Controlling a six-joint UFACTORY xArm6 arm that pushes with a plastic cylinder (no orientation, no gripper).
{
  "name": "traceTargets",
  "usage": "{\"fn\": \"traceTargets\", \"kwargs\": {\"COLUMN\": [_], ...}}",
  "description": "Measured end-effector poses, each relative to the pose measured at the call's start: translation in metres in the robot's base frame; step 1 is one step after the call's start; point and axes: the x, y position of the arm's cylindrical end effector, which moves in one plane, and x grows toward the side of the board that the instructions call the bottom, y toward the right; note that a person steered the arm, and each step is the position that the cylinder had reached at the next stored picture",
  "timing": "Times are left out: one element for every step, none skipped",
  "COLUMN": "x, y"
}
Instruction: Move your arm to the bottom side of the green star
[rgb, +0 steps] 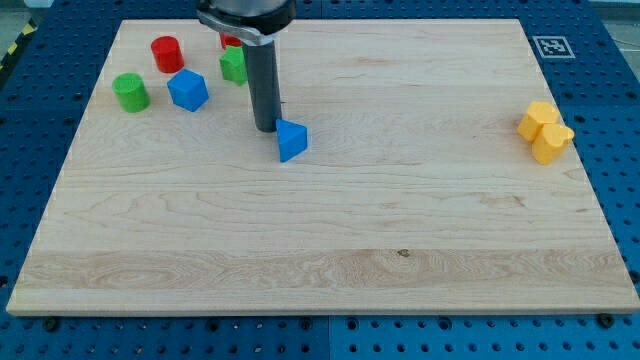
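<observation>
A: Camera view shows a pale wooden surface (400, 200) with fine grain, sitting on a blue pegboard (620, 150). No claw is fitted, only a smooth dark rod; my tip (266, 129) rests on the wood, touching the left side of the small blue block (291, 140), which looks wedge-shaped.

B: And the green star (234, 65)?

A: Near the view's top, just left of the rod and partly hidden by it; my tip sits below it. A red block (230, 41) peeks out behind.

B: Others?

A: A red cylinder (166, 54), green cylinder (130, 92) and faceted blue block (187, 90) at upper left; a yellow hexagon and a yellow heart, touching, far right.
</observation>
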Motion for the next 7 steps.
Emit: {"fn": "traceTargets", "kwargs": {"x": [-0.004,-0.024,-0.056,-0.075,-0.077,-0.076,-0.077], "y": [0.010,0.017,0.017,0.017,0.005,-0.017,-0.023]}}
